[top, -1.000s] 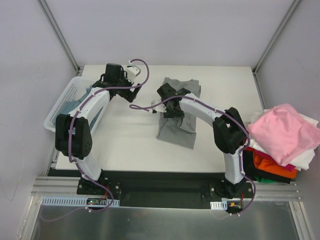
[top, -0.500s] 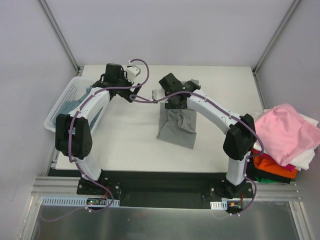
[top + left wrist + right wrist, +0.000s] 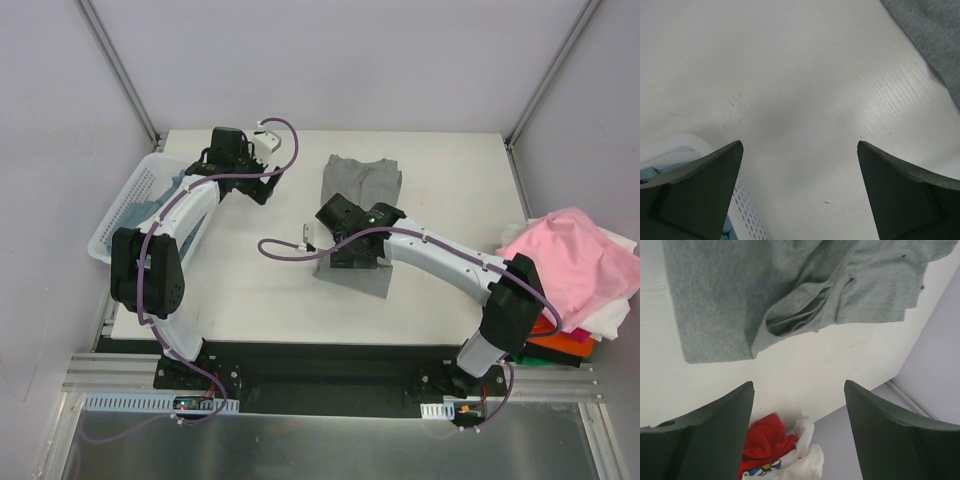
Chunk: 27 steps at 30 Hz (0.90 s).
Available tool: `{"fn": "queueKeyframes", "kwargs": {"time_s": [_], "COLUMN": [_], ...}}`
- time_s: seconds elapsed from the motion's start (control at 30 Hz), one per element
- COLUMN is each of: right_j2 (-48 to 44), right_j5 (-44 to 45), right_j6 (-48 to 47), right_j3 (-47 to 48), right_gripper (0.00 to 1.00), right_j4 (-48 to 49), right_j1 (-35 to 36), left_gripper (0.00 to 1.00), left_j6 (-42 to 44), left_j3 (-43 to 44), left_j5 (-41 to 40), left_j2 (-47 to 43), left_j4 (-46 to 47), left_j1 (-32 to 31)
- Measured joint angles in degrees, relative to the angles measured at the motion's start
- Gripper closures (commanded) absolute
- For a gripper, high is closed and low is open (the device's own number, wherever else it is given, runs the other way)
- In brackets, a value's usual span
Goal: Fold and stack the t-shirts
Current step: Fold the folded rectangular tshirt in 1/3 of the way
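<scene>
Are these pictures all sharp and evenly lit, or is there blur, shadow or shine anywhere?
Top external view: soft, even light, all sharp. Left wrist view: the dark left fingers are blurred, with a dim shadow on the table between them. Right wrist view: the grey t-shirt is crisp, the right fingers soft-edged.

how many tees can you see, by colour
grey tee: 1
pink tee: 1
white tee: 1
orange tee: 1
red tee: 1
blue tee: 1
black tee: 1
green tee: 1
total: 8 in view; more may be hidden
</scene>
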Motion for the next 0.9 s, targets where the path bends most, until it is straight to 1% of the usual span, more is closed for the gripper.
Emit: {"fn": "queueKeyframes", "kwargs": {"time_s": [0.1,0.23,0.53,0.77,0.83,0.87,0.9], "right_j2": [-0.4,-0.4,0.2,3.7,5.1,5.6,6.0], "right_j5": [-1.1,-2.6,-4.3,-5.4,-5.6,-5.7,-5.7], "right_j6": [1.6,3.0,3.6,3.3,3.0,2.8,2.7], "right_j3": [-3.1,-5.0,-6.7,-7.1,-7.1,-7.1,-7.1], "right_gripper": [0.19,0.16,0.17,0.20,0.22,0.24,0.33], "right_j4": [0.0,0.4,3.3,5.6,6.0,6.2,6.3], "right_j1": [0.0,0.0,-0.2,-2.3,-2.9,-3.1,-3.4], "left_gripper": [0.01,0.01,0.01,0.01,0.01,0.01,0.01], "left_j6": [0.0,-0.1,-0.1,0.0,0.0,0.0,0.0], "left_j3": [0.0,0.0,-1.1,-2.1,-2.1,-2.1,-2.3], "left_j5": [0.0,0.0,-0.1,-0.1,-0.1,-0.1,-0.1], "left_j2": [0.2,0.9,1.8,1.9,1.9,2.0,2.0], "left_j4": [0.7,1.1,2.0,2.6,2.7,2.8,3.0], "left_j1": [0.0,0.0,0.0,0.0,0.0,0.0,0.0]}}
